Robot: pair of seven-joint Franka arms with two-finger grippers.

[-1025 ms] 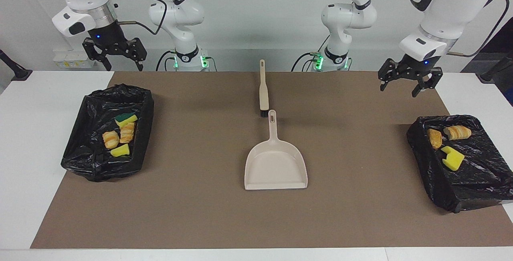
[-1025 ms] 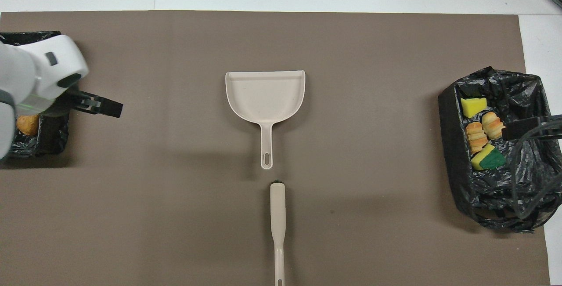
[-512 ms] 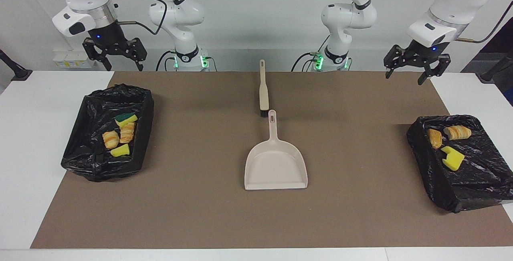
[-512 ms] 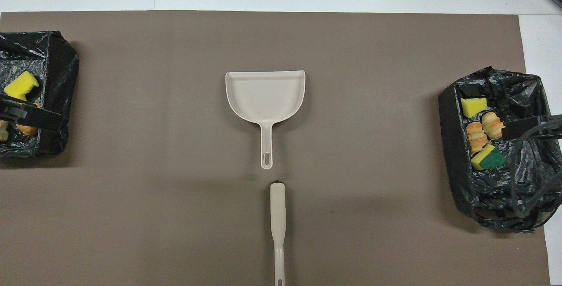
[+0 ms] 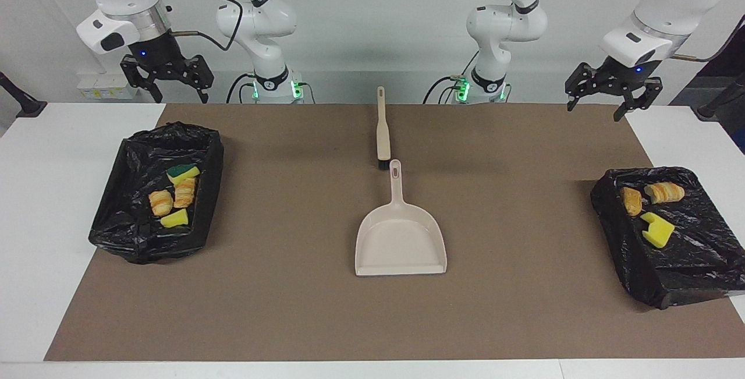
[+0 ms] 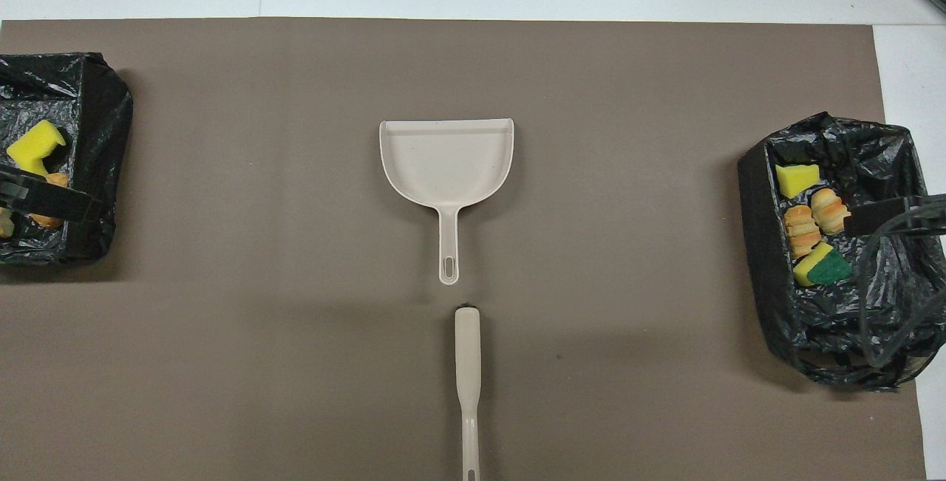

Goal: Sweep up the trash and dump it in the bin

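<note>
All seven scraps of trash already lie in the two black-lined bins. Four of them (image 5: 173, 195) are in the bin (image 5: 154, 239) at the right arm's end of the desk (image 5: 35, 192): a green-topped sponge, two pastry bits and a yellow wedge. Three more (image 5: 651, 209) sit in the bin (image 5: 663, 286) at the left arm's end: two pastry bits and a notched yellow sponge. None shows on the brown mat (image 5: 279, 309).

The dustpan (image 5: 400, 240) lies empty in the middle of the mat. The brush (image 5: 382, 131) lies nearer the robots in line with it, bristles just short of the pan's handle. Neither is held.

The right pincer (image 5: 165, 79) hangs raised above its bin, fingers spread and holding nothing. The left pincer (image 5: 609, 88) hangs likewise at its own end, fingers apart and empty.

By my reading the sweeping and dumping are done and this is the closing step. The next move calls for little more than parking both arms clear, unless a last check turns up a stray scrap.

From overhead the left-end bin is cut off at the frame edge, and dark pincer tips cover part of each bin. So a scrap tucked under the liner folds may possibly escape both views.
</note>
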